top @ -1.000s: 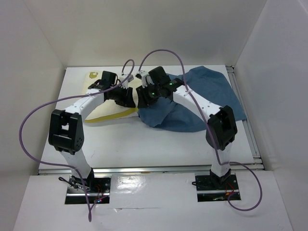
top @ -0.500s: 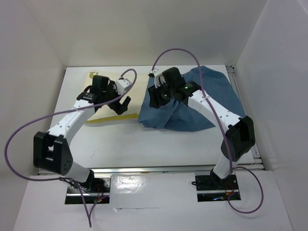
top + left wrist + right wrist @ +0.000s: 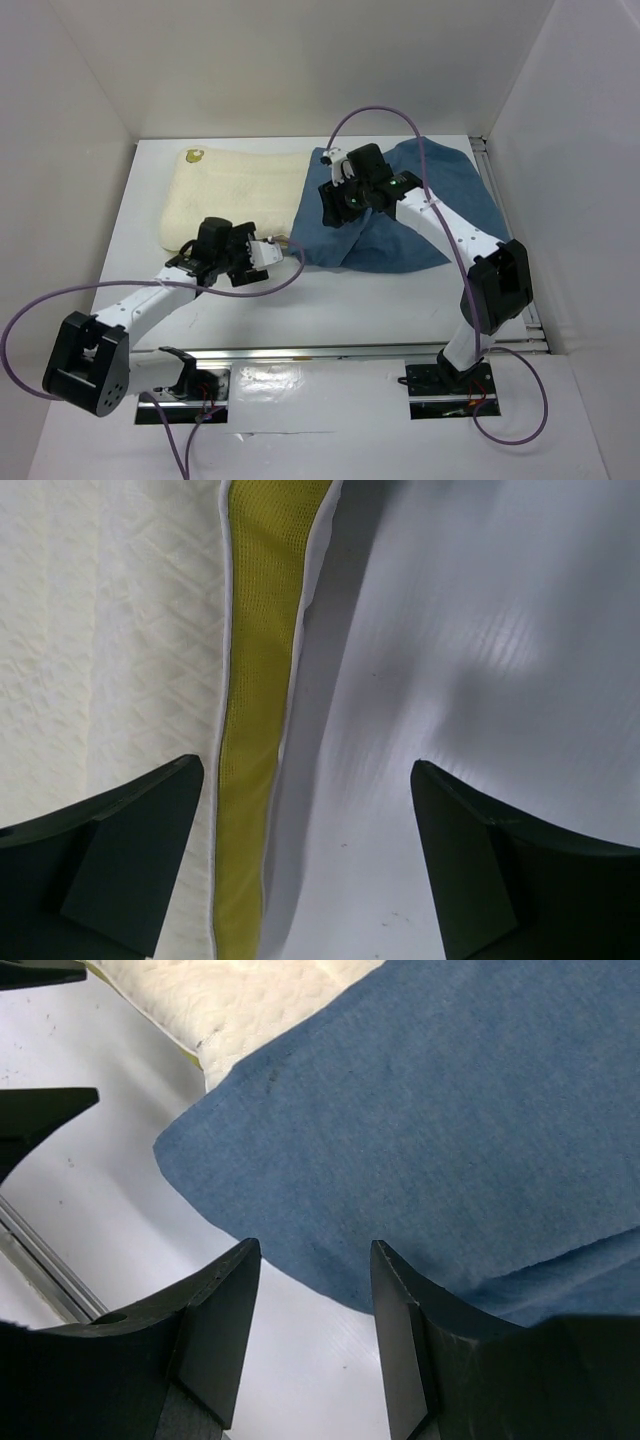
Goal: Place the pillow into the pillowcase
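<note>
Quilted cream-white pillow (image 3: 235, 195) with yellow mesh edge touches limp dusty-blue cloth pillowcase (image 3: 370, 245). Left gripper (image 3: 305, 768) gapes wide; right gripper (image 3: 314, 1250) stands apart, seemingly empty.

Desk (image 3: 350, 300): white, enclosed by white walls on three sides.

Pillow (image 3: 230, 190): cream, lies flat toward the far left corner of the desk. It has a small yellowish mark at its own far left corner.

Pillowcase (image 3: 440, 200): blue, wrinkled, lies toward the far right corner. Its left edge meets the pillow's right edge; touching or overlapping cannot be determined.

Left tool (image 3: 258, 262): positioned low at the pillow's near edge, beside its near right corner.

Right tool (image 3: 336, 203): positioned over the pillowcase's left part, near the pillow.

Purple cables (image 3: 375, 108): one loops from each arm.
</note>
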### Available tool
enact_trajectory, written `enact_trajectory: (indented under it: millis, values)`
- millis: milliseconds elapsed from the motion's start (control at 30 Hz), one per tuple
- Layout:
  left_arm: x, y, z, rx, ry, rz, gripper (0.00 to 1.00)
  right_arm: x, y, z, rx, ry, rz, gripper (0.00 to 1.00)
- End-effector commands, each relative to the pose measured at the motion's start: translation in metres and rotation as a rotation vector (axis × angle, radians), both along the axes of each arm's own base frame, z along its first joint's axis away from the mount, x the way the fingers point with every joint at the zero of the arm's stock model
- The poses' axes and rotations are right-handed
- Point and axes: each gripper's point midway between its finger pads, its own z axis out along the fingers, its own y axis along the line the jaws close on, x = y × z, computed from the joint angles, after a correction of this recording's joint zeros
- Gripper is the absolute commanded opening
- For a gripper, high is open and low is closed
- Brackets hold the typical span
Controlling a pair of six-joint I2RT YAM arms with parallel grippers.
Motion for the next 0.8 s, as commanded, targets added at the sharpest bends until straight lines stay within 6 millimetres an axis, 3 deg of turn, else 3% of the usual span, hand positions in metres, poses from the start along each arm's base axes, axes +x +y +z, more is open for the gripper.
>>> enact_trajectory:
  millis: [0,233,400,467,500,567,667,767]
  values:
    - [0.029,-0.012,0.010,0.003,-0.174,-0.051,0.99,0.002,-0.007,0.020,0.016,-0.059,-0.012,0.56]
    - [0.056,-0.018,-0.024,0.029,-0.202,-0.036,0.99,0.001,-0.007,0.014,0.005,-0.042,-0.012,0.56]
    - [0.089,-0.023,-0.049,0.056,-0.164,0.005,0.97,0.005,-0.007,0.014,-0.004,-0.052,-0.012,0.56]
    - [0.097,-0.025,-0.055,0.058,-0.127,0.025,0.80,0.006,-0.009,0.017,-0.010,-0.056,-0.020,0.56]
    - [0.109,-0.028,-0.046,0.050,-0.133,0.042,0.67,0.006,-0.009,0.017,-0.010,-0.056,-0.020,0.56]
    - [0.111,-0.028,-0.054,0.056,-0.086,0.064,0.56,0.006,-0.009,0.017,-0.015,-0.062,-0.013,0.56]
    - [0.110,-0.028,-0.057,0.054,-0.056,0.075,0.03,0.005,-0.012,0.017,-0.021,-0.065,-0.019,0.56]
    - [0.110,-0.035,-0.051,0.024,-0.013,0.066,0.00,0.005,-0.014,0.013,-0.036,-0.066,-0.020,0.56]
